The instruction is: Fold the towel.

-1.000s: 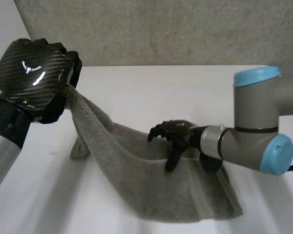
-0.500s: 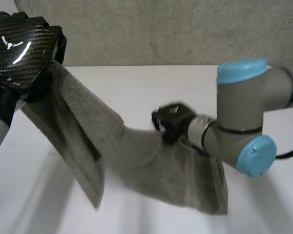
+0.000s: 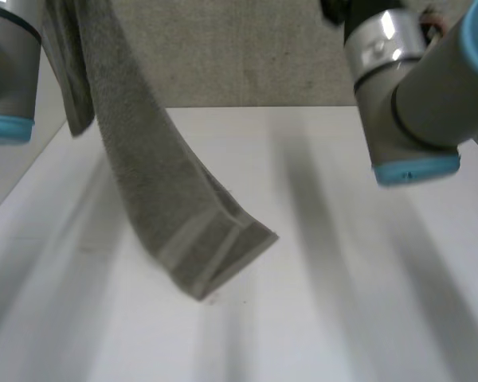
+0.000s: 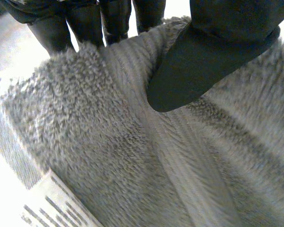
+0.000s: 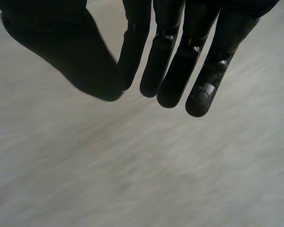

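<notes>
In the head view, one grey towel point(image 3: 151, 175) hangs from the upper left of the frame and slopes down toward the centre. Its lower end, with a woven band across it, hangs above the white table point(image 3: 342, 302) just left of the middle, folded over on itself at the tip. A second, shorter flap of the same towel hangs at the far upper left. Two arms show. The left arm point(image 3: 4, 79) sits at the upper left edge beside the top of the towel. The right arm point(image 3: 422, 103) is raised at the upper right, well apart from the towel. A grey wall point(image 3: 247, 56) runs across the back.

In the left wrist view, the left hand point(image 4: 203, 52) grasps the towel point(image 4: 132, 156). The thumb presses into the pile from one side and the fingers point(image 4: 52, 28) stand behind the cloth's edge, so the towel is pinched between them. The cloth spreads out under the palm.

In the right wrist view, the right hand point(image 5: 165, 56) is released. Its fingers are nearly straight, the thumb's tip is closed in against the nearest fingertip, and nothing lies between them. A blurred pale grey surface lies beyond the fingertips.
</notes>
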{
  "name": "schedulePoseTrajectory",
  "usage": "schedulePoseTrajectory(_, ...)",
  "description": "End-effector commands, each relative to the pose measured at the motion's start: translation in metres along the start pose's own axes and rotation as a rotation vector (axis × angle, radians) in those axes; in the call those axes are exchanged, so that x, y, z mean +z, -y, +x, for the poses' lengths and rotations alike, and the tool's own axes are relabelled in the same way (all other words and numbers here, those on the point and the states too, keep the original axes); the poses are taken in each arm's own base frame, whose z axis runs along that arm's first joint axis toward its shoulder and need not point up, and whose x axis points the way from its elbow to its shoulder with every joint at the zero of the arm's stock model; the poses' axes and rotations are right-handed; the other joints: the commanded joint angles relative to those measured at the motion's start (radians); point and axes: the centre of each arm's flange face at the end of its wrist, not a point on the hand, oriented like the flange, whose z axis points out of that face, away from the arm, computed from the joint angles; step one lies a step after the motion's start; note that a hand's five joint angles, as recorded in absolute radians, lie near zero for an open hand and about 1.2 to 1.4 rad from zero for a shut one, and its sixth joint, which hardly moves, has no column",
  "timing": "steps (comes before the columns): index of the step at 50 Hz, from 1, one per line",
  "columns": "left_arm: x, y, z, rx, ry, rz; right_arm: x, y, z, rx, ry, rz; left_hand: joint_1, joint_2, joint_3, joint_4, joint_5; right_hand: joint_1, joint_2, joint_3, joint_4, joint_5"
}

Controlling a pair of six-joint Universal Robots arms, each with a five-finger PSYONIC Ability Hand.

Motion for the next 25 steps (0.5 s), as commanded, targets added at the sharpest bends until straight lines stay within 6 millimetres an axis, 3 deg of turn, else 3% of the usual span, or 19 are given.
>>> schedulePoseTrajectory(1,-0.047,-0.009,0.010,-0.035,-0.061,-0.124,-0.045,-0.057,-0.039,0.300,0.201,-0.340,0.220,0.178,0.179,0.179,0.189,-0.277,-0.522,-0.531,-0.534,-0.535)
schedulePoseTrajectory(2,-0.047,-0.009,0.010,-0.035,-0.061,-0.125,-0.045,-0.057,-0.039,0.300,0.201,-0.341,0.220,0.178,0.179,0.179,0.189,-0.279,-0.524,-0.533,-0.535,-0.537)
schedulePoseTrajectory(4,-0.063,-0.007,0.010,-0.034,-0.072,-0.150,-0.061,-0.076,-0.050,0.445,0.252,-0.464,0.220,0.178,0.179,0.179,0.189,-0.326,-0.571,-0.580,-0.582,-0.584)
schedulePoseTrajectory(9,-0.079,0.008,0.007,-0.035,-0.094,-0.142,-0.081,-0.089,-0.066,0.658,0.336,-0.596,0.220,0.178,0.179,0.179,0.189,-0.343,-0.588,-0.597,-0.600,-0.601)
schedulePoseTrajectory(15,-0.092,0.033,0.000,-0.035,-0.111,-0.095,-0.094,-0.089,-0.085,0.887,0.432,-0.667,0.220,0.178,0.179,0.179,0.189,-0.428,-0.673,-0.682,-0.685,-0.686)
schedulePoseTrajectory(18,-0.094,0.040,-0.002,-0.035,-0.108,-0.084,-0.095,-0.089,-0.089,0.932,0.443,-0.677,0.220,0.178,0.179,0.179,0.189,-0.443,-0.688,-0.697,-0.700,-0.701)
schedulePoseTrajectory(25,-0.105,0.068,-0.010,-0.037,-0.100,-0.040,-0.100,-0.086,-0.122,1.024,0.521,-0.696,0.220,0.178,0.179,0.179,0.189,-0.429,-0.674,-0.683,-0.685,-0.687)
